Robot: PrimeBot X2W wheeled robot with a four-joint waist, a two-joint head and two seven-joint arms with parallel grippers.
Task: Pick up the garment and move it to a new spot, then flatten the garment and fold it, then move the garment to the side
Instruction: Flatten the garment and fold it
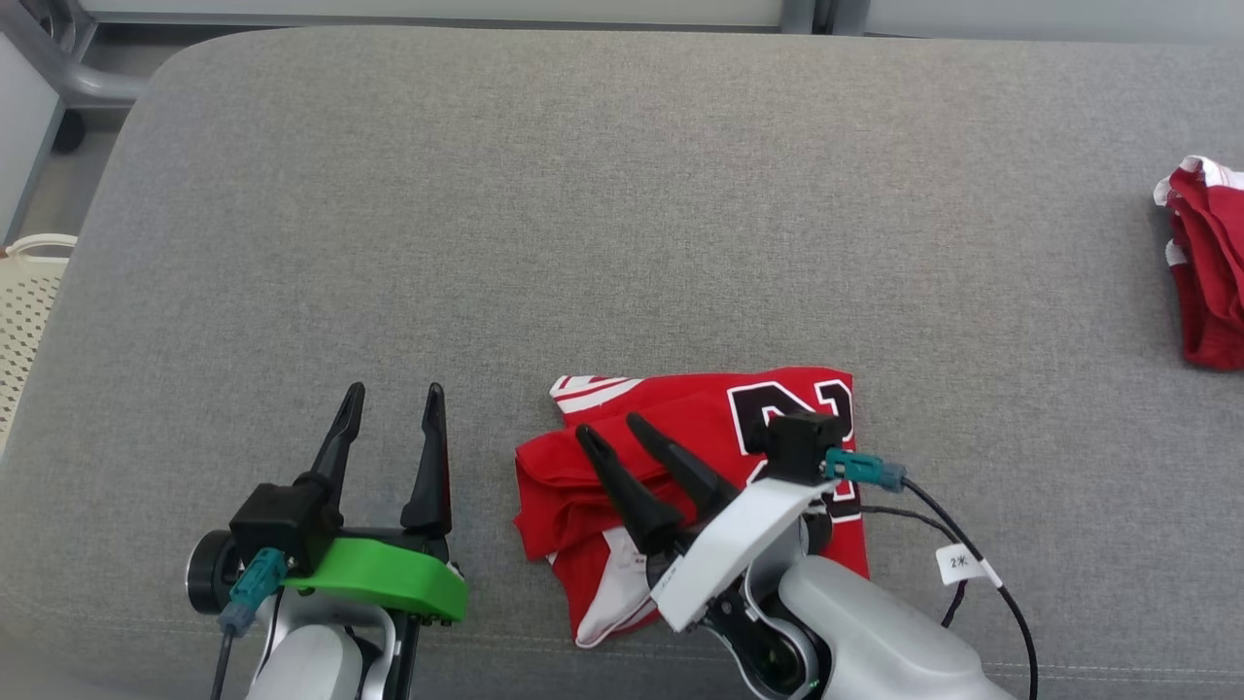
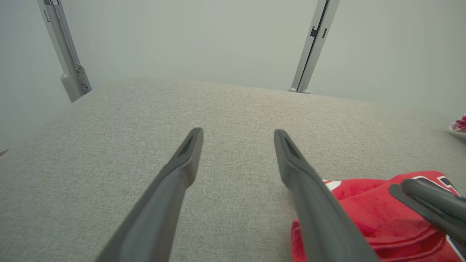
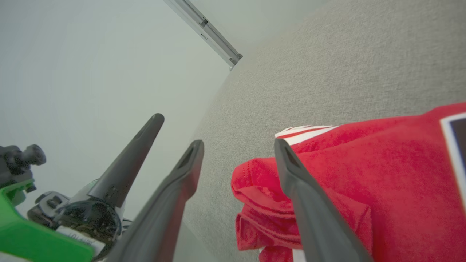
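Garment: 1 red jersey, folded, near edge of grey cushion, right of centre. Likely light, soft, limp; grip a folded edge. Left pincer, right pincer: both open, empty.

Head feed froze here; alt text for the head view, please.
A loosely folded red jersey lies near the front edge of a grey cushion, with the open right pincer over its left part. The open left pincer is left of it, off the cloth; another red garment lies far right.
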